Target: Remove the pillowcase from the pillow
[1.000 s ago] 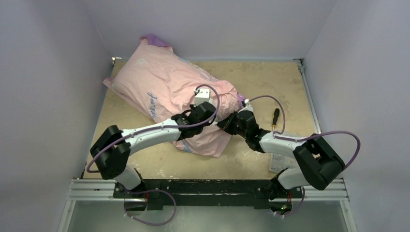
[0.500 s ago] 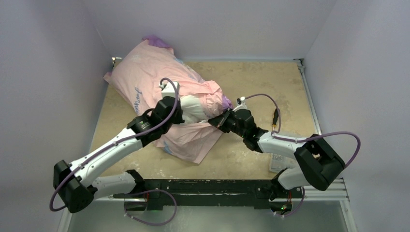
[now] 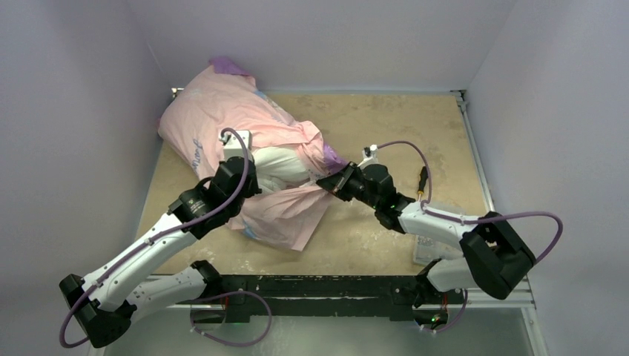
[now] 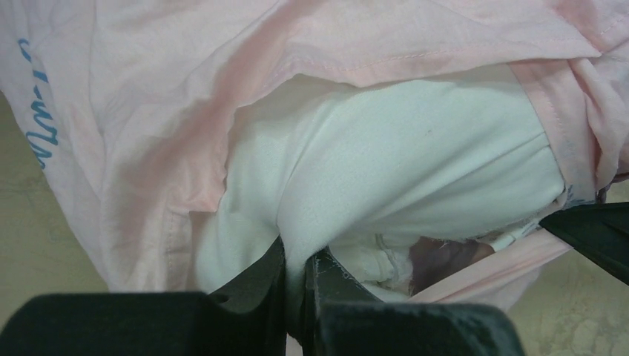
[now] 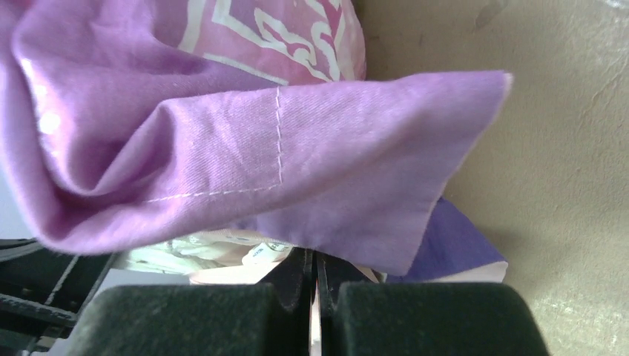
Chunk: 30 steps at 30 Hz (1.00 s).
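The pillowcase (image 3: 222,111), pale pink side out, lies diagonally at the back left of the table with the white pillow (image 3: 285,159) bulging out of its open end. My left gripper (image 3: 251,178) is shut on a fold of the white pillow (image 4: 386,170), the pink pillowcase (image 4: 148,96) around it. My right gripper (image 3: 324,182) is shut on the edge of the pillowcase, whose purple face (image 5: 259,148) drapes over the jaws. A pink flap (image 3: 285,215) of the case lies toward the front.
A screwdriver (image 3: 422,180) with a dark handle lies on the beige table (image 3: 400,126) behind the right arm. A clear container (image 3: 426,248) stands near the right arm's base. Walls close in at the left, back and right.
My left arm has swung left and up, holding a fold of the white pillow. The right end of the bundle shifted left. My right gripper followed slightly left, holding the case's edge.
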### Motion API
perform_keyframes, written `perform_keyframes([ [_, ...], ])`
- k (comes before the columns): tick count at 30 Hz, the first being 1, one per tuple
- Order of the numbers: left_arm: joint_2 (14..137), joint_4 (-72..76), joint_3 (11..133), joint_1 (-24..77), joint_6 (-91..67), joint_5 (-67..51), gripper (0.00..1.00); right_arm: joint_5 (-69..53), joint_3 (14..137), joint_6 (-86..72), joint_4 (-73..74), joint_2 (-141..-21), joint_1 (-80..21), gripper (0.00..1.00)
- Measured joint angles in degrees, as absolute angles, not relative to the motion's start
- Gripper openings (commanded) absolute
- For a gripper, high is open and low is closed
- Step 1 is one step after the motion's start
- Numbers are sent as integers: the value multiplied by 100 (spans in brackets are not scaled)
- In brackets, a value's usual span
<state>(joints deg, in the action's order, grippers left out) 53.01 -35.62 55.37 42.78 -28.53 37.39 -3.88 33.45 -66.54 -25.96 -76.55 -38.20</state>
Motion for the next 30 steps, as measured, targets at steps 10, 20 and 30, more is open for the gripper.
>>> perform_keyframes([
  [10, 5229, -3114, 5221, 3848, -2729, 3841, 0, -381, 3420, -6635, -2001, -7260, -3173, 0],
  [20, 3870, -3448, 4856, 3103, -2123, 5118, 0, 904, 3367, -6014, -945, -7675, -2213, 0],
  [30, 4963, -3002, 4672, 3100, -1638, 3284, 0, 958, 4060, -4724, -727, -6536, -2810, 51],
])
